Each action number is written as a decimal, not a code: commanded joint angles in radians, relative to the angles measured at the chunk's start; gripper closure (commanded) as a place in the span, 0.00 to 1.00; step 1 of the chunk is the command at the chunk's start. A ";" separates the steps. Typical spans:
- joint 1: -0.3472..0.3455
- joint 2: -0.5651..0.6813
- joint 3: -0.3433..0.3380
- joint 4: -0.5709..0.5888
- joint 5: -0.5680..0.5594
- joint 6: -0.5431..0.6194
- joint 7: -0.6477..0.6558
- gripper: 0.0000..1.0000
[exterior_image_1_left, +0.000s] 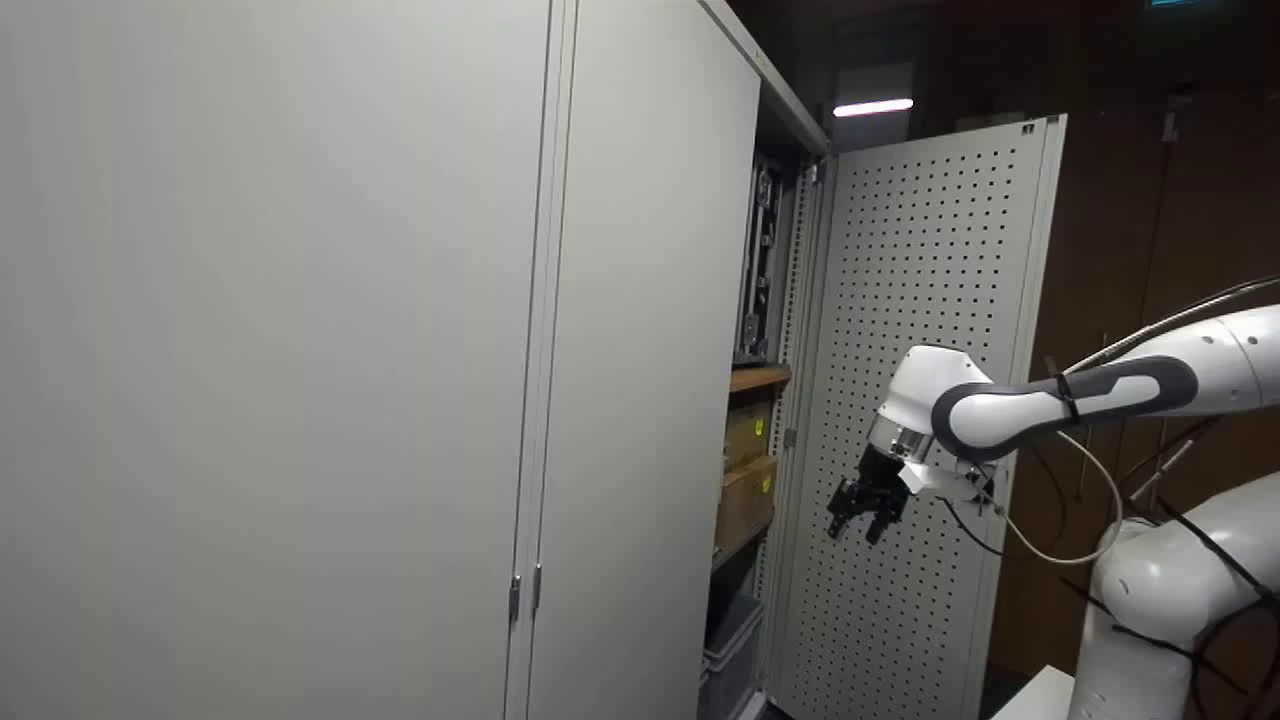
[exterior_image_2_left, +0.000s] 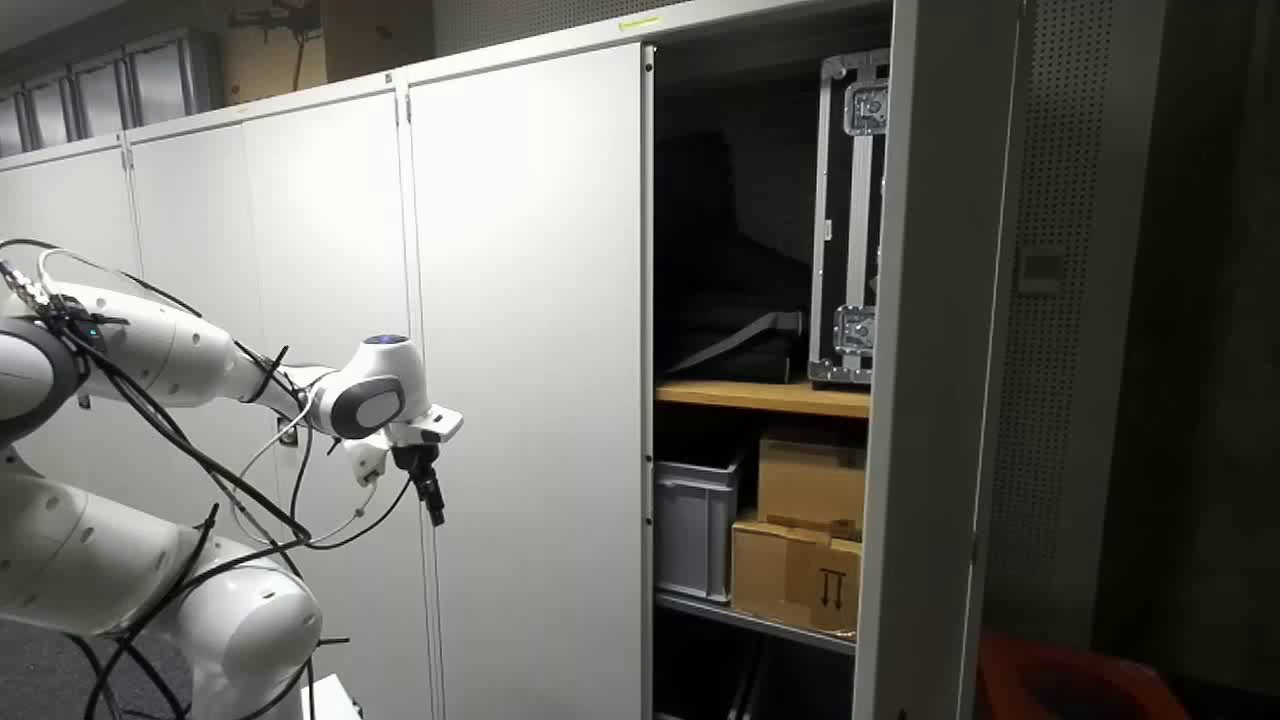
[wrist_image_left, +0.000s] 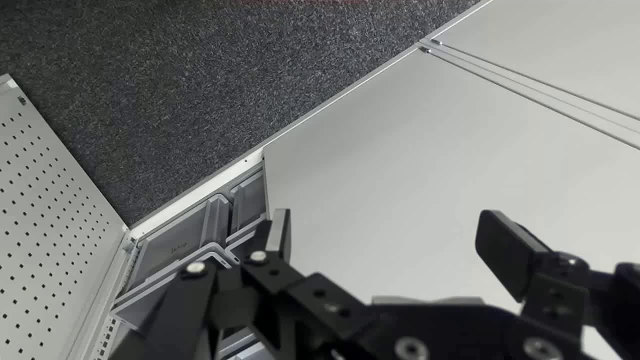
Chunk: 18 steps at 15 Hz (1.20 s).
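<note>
Got the hand (wrist_image_left: 382, 222) wide and empty in front of the shut door (wrist_image_left: 400, 175), with 1 perforated door (wrist_image_left: 45, 210) already open. Looks early tbh, no grip yet.

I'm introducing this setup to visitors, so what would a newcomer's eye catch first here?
Probably the white robot arm, its open black gripper outlined against a perforated door in an exterior view. Next, the silver-edged case on the wooden shelf, with cardboard boxes below.
</note>
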 joint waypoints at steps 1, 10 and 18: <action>0.006 0.002 -0.007 0.002 -0.008 -0.003 0.005 0.00; -0.033 0.004 0.008 0.002 -0.062 -0.048 0.032 0.00; -0.135 -0.042 -0.027 0.003 -0.197 -0.224 0.052 0.00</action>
